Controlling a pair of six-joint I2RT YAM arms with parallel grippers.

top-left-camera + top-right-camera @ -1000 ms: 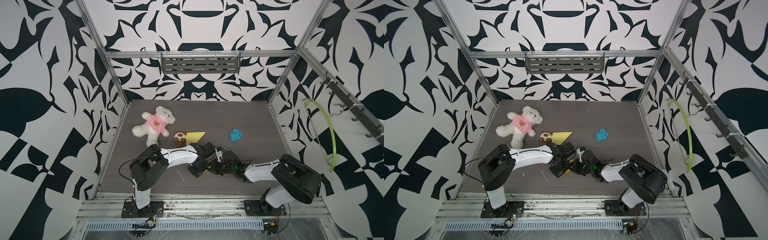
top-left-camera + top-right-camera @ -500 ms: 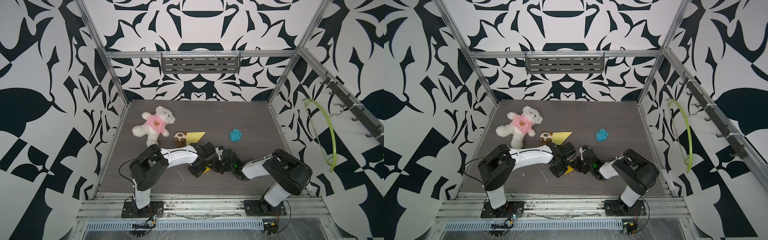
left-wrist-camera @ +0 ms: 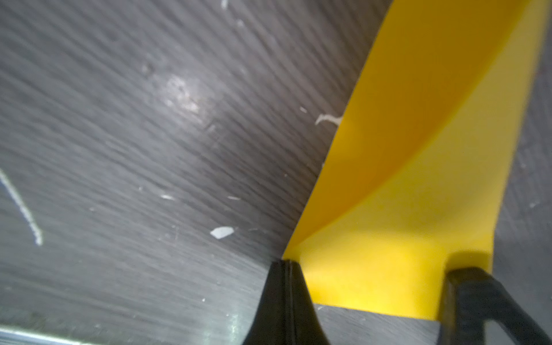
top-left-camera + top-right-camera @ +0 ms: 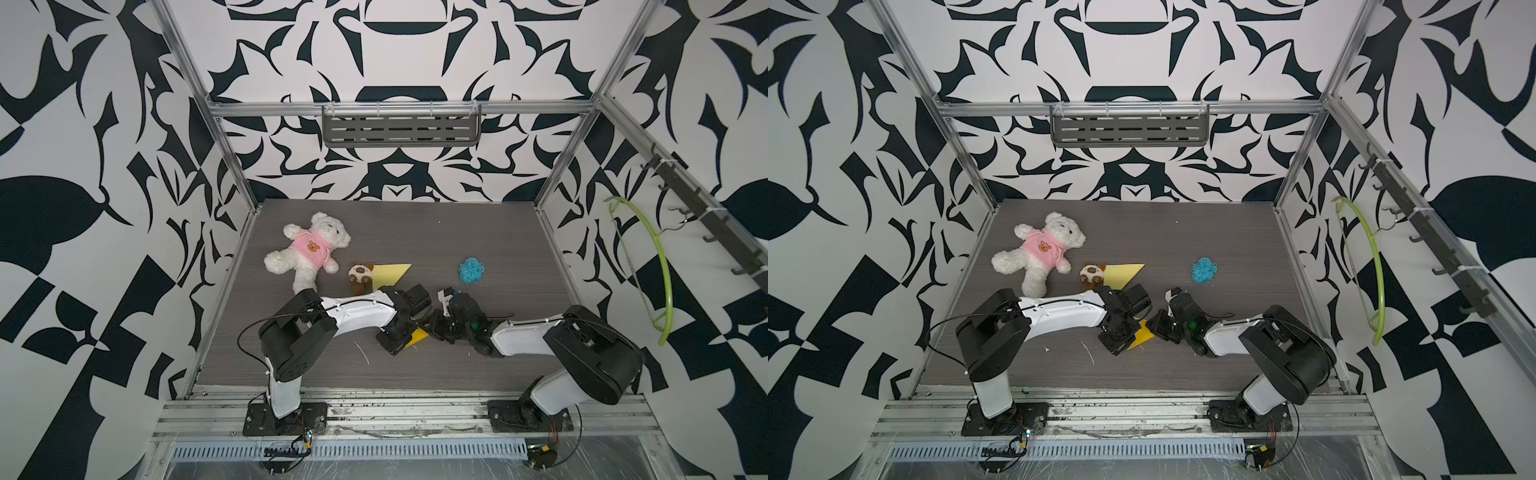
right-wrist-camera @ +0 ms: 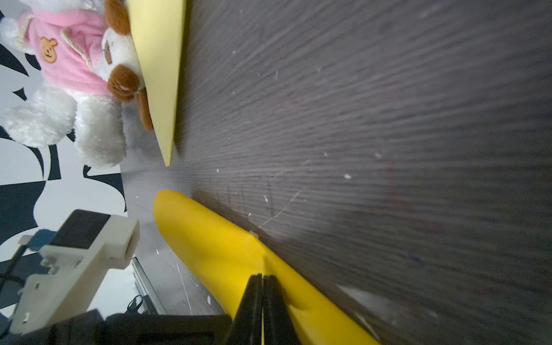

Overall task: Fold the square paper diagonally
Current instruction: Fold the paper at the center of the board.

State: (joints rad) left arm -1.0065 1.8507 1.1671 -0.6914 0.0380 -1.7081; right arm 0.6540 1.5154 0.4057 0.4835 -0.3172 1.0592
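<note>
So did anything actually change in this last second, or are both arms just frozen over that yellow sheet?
Barely. The right arm swung its elbow inward, then back out; slightly more of the yellow paper seems to show between the arms. Nothing was picked up or released: the left gripper and right gripper stay pinched shut on it. The teddy bear, small plush, pale folded paper and blue bundle haven't moved.

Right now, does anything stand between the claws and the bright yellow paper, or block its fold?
Nothing visible does. The left claw and the right claw are both shut on the yellow paper, which lies curled on the table. The pale folded sheet and the small plush lie apart, farther back.
</note>
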